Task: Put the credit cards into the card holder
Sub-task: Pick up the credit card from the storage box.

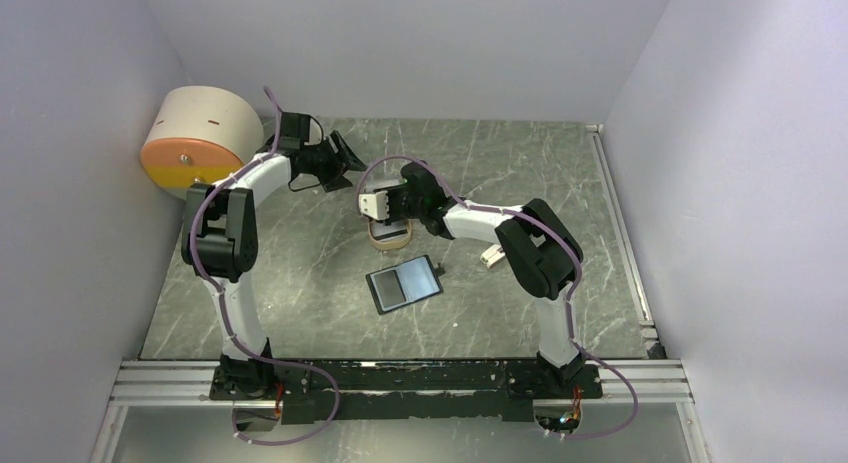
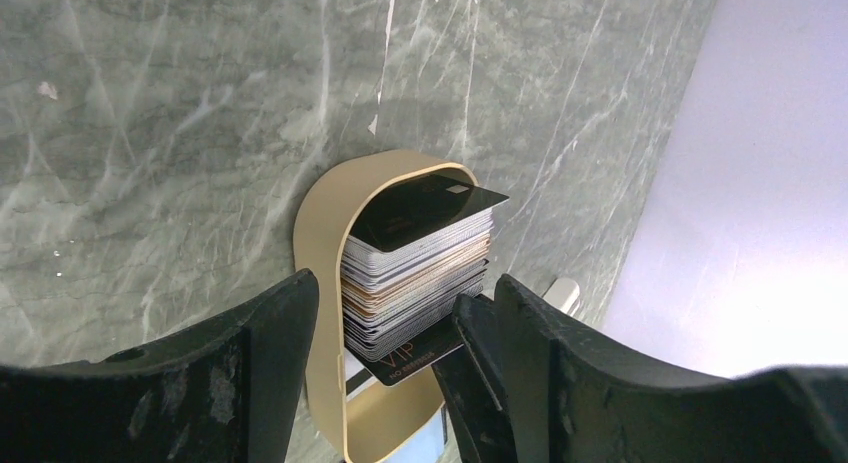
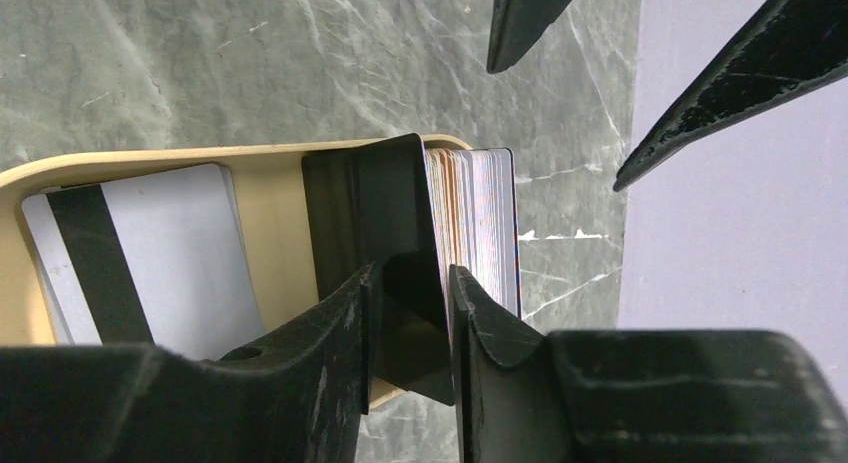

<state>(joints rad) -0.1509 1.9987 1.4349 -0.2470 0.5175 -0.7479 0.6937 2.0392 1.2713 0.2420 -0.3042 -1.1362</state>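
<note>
Right now the right pincer (image 3: 410, 323) is down in the beige tray (image 2: 315, 233), its fingers still part open around a black card (image 3: 365, 203). This card is the outermost of the credit cards (image 2: 420, 273), which stand on edge as a tight stack in the tray's rounded end. In the right wrist view the rest of the stack presses against that card at its 3 o'clock side. At 9 o'clock a whitish card (image 3: 160, 253) with a dark stripe lies flat on the tray floor. The tray wall curls close round the stack, leaving little room beside it. The left pincer (image 1: 345, 158) hangs spread wide and holding nothing, at about 11 o'clock from the tray in the overhead view. Its fingers are clear of the cards yet crowd that side. The card holder (image 1: 404, 283) lies open and face up on the desk (image 1: 300, 283), near the tray at about 5 o'clock, its glossy pockets showing and nothing resting on it. Well off at 10 o'clock, against the left wall, sits a big beige-and-orange round box (image 1: 200, 133).
</note>
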